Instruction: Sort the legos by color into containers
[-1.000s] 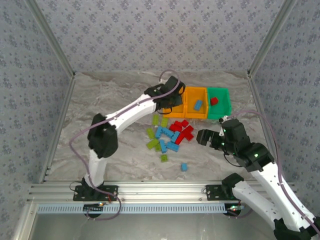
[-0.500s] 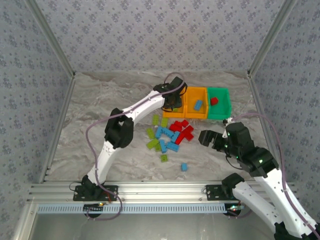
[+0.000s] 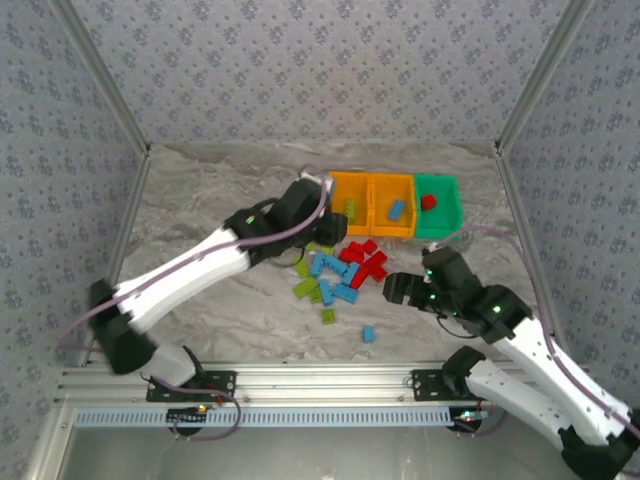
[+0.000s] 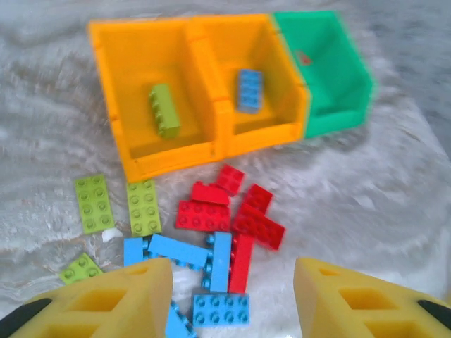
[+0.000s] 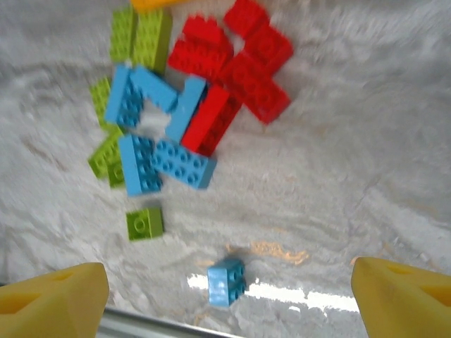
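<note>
Red, light blue and lime legos lie in a loose pile (image 3: 338, 272) in front of the three containers. The left orange bin (image 3: 338, 190) holds a lime brick (image 4: 163, 110), the middle orange bin (image 3: 378, 190) a blue brick (image 4: 248, 90), and the green bin (image 3: 450, 215) a red brick (image 3: 428, 202). My left gripper (image 3: 308, 222) hovers open and empty by the pile's far left, its yellow fingers (image 4: 106, 303) above blue bricks (image 4: 220, 308). Right of the pile, my right gripper (image 3: 393, 290) is open wide. A lone blue brick (image 5: 226, 281) lies below and between its fingers (image 5: 56, 296).
A single lime brick (image 5: 144, 223) lies apart at the pile's near side. The bins stand in a row against each other at the back of the marbled table (image 3: 200, 200). Metal frame rails (image 3: 300, 380) run along the table's near edge, and patterned walls close it in.
My left arm has pulled back from over the left orange bin and its gripper has opened; a lime brick now shows in that bin. My right gripper has shifted slightly left and nearer.
</note>
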`<state>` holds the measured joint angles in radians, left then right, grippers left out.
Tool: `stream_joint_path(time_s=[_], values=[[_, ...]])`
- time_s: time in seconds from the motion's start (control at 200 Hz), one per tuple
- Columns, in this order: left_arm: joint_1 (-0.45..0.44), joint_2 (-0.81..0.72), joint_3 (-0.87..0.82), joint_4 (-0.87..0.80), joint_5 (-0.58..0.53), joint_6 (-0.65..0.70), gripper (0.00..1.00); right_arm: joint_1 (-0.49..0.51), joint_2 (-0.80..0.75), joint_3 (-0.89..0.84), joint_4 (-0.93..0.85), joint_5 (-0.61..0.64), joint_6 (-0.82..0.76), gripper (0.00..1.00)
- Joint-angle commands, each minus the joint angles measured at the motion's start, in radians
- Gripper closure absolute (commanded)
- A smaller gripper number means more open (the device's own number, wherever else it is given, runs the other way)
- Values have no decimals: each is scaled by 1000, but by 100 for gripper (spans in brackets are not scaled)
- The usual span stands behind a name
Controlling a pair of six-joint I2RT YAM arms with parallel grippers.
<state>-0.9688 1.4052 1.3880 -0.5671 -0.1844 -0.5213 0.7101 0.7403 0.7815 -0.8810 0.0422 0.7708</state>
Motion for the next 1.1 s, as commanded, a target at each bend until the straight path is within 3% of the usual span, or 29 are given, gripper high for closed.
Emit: stream_joint_path(time_s=[0.0,0.175,0.29,0.385,0.495,0.625,0.765,0.81,0.944,1.094], values=[[-35,-153,-172,32,-43,230,50,134,90,-53,28,72,100,8],[-38,-424,-384,-42,82,402,44,270,286,-113,189,75,177,10],[-39,-537,-447,-87,162,508,42,313,418,-106,268,76,185,19],[-41,-602,-480,-105,248,650,30,325,502,-115,333,65,198,28],[-41,-639,-517,-129,276,759,24,339,588,-119,364,48,213,40],[-41,-634,-555,-69,329,799,15,361,614,-128,341,77,253,51],[-40,-614,-596,-10,382,825,1,366,533,-129,285,134,275,77],[-41,-609,-601,-6,377,837,1,365,488,-114,217,176,274,79],[-38,-624,-637,37,362,843,1,305,332,-26,95,291,191,79],[-30,-627,-630,57,370,817,1,54,253,87,141,366,-99,79]])
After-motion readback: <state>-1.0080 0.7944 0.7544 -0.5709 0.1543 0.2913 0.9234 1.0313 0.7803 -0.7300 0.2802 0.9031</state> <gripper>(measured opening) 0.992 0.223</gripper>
